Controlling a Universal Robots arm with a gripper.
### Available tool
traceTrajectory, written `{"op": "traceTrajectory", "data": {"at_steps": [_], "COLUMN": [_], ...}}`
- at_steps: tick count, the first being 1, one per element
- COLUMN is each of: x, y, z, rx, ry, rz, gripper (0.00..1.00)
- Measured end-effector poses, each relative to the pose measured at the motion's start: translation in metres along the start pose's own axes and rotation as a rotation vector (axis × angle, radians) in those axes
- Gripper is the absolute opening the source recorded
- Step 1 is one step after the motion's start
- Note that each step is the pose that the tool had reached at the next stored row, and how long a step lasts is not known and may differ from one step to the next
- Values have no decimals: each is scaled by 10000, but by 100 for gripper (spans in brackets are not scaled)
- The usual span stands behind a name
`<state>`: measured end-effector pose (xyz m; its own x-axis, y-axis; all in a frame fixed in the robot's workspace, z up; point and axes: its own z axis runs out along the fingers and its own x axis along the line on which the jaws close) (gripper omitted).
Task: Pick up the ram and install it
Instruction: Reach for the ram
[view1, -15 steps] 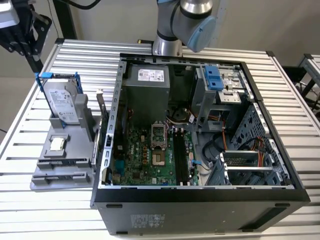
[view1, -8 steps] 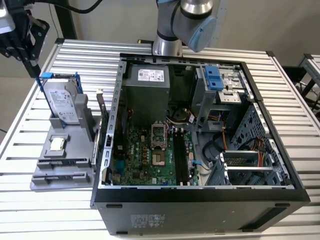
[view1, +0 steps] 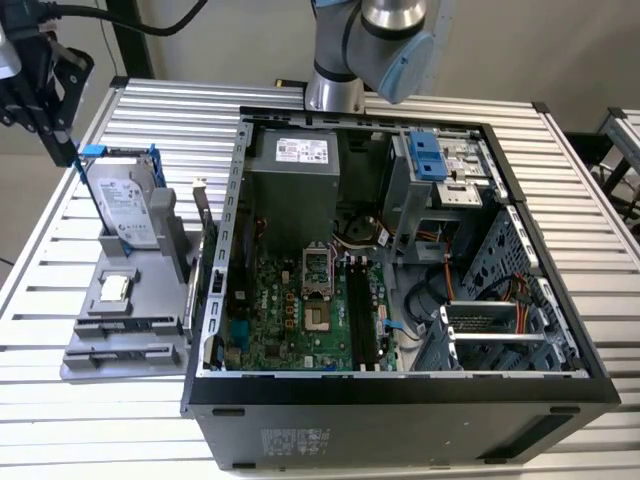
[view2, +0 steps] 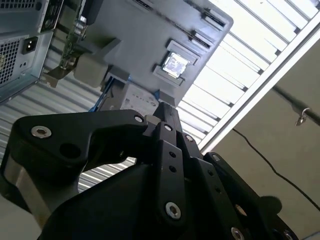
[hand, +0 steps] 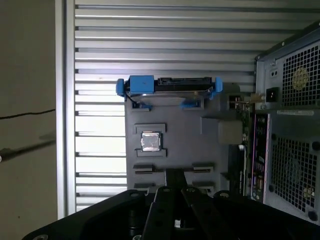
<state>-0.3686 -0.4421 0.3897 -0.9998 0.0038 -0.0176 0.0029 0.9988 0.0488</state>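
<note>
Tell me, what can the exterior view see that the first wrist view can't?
The exterior view looks into the open computer case: the green motherboard and its long black slots. The first wrist view instead faces the case's back: a vent grille and a power socket. Both see the grey holder, the blue-framed hard drive and the small silver chip.

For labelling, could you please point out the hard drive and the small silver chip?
hard drive (hand: 166, 93), first wrist view, on its silver body.
silver chip (hand: 151, 141), first wrist view, centre of its top face.
</note>
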Motion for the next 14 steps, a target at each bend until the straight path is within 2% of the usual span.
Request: {"op": "traceTrajectory", "data": {"at_steps": [14], "x": [-1], "y": [-264], "z": [-8], "rx": [0], "ry": [11], "rz": [1], "gripper": [0]}}
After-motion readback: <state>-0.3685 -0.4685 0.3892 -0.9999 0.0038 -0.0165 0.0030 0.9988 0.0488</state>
